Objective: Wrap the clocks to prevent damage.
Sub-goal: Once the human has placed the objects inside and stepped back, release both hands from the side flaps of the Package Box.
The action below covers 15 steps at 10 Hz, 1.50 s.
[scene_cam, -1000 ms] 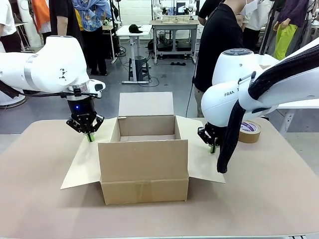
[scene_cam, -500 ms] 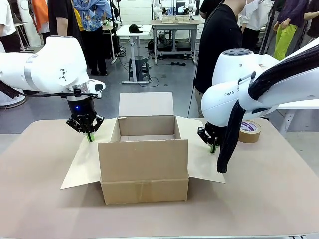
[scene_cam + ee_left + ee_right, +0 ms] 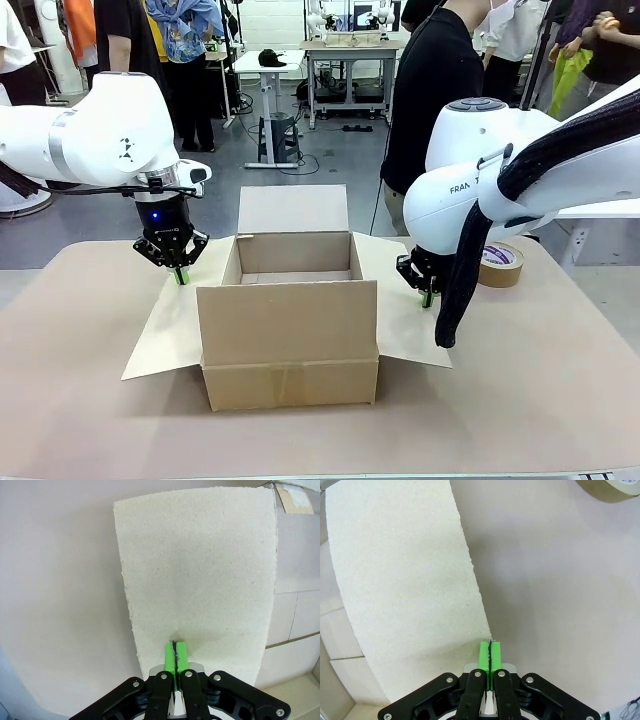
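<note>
The left claw (image 3: 180, 275) is shut tight, with no gap. It points down, and its tips touch the left flap (image 3: 165, 335), which lies spread out to the side. The open cardboard box (image 3: 288, 330) stands in the middle of the table (image 3: 540, 400). Most of its inside is hidden from the front, so I cannot tell what lies in it. The right claw (image 3: 428, 297) is shut tight too. Its tips touch the edge of the right flap (image 3: 405, 315). A roll of brown tape (image 3: 500, 264) lies on the table beside that arm. A person (image 3: 430, 90) in black stands behind the table.
</note>
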Motion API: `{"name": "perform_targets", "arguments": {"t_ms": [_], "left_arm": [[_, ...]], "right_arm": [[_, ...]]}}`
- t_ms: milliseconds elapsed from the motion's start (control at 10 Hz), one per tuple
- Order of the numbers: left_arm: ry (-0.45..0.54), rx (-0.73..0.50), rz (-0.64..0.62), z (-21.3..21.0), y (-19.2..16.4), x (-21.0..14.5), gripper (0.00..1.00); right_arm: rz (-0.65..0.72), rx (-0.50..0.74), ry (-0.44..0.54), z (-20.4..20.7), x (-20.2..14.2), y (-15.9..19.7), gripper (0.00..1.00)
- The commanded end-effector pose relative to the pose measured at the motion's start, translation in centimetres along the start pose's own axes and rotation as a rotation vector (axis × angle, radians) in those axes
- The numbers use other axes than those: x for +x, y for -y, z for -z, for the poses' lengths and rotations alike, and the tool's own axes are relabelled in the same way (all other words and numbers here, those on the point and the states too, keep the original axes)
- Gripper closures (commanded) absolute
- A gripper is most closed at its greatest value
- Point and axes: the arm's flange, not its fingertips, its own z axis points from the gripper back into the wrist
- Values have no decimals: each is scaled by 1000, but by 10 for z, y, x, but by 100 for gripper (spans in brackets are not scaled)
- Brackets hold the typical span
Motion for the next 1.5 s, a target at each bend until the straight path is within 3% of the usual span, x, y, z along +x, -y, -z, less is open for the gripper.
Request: {"name": "perform_targets", "arguments": {"t_ms": [0,1400], "left_arm": [[1,6,-3,1,0,0,100],[1,6,-3,1,0,0,100]], "right_arm": [[0,-4,0,2,-1,-1,99],[0,-4,0,2,-1,-1,99]]}}
